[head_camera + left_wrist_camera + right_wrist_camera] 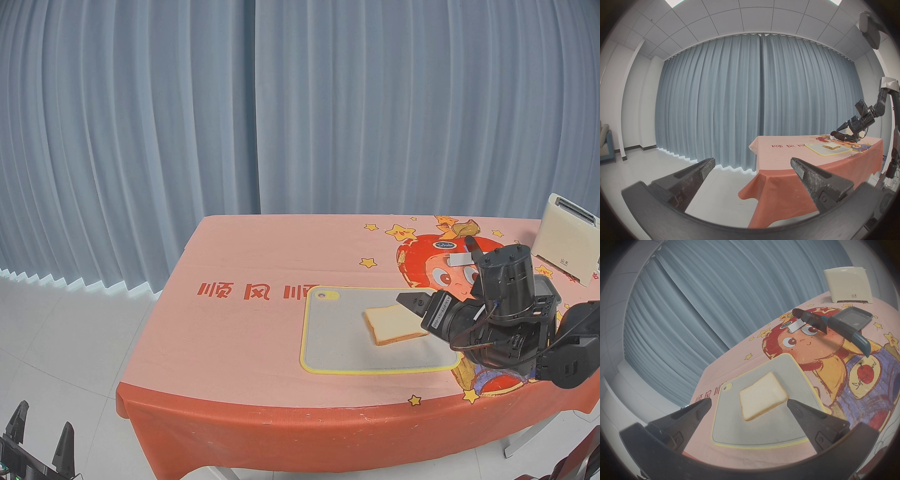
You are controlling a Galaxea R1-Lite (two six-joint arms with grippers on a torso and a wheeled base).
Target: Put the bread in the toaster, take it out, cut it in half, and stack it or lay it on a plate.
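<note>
**Right gripper** (409, 300): fingers spread wide, nothing held. It sits low over the right end of the cutting board, pointing towards the robot's left, with its tips at the right edge of the bread. In the right wrist view the right gripper (748, 402) frames the slice, one finger on either side and nearer the camera. The fingers do not touch the slice.

**Bread** (394, 324): one whole, uncut slice with a pale face and a brown crust. It lies flat on the right half of the cutting board (337, 337).

**Cutting board:** grey with a yellow rim and a hanging hole at its far left corner. It lies on the orange cartoon-print tablecloth (250, 325).

**Toaster** (565, 237): cream, upright at the far right of the table, well apart from the board.

**Right wrist view adds:** a knife (828, 322) with a dark blade and a teal handle. It lies on the cartoon face between the board and the toaster, just beside a dark grey tray (851, 318).

**Left wrist view adds:** a side-on look at the table, with the bread (831, 145) on the board and the right arm angled down over it.

**Left gripper** (751, 161): fingers wide apart and empty. It hangs over the floor, well apart from the table on its left side.
</note>
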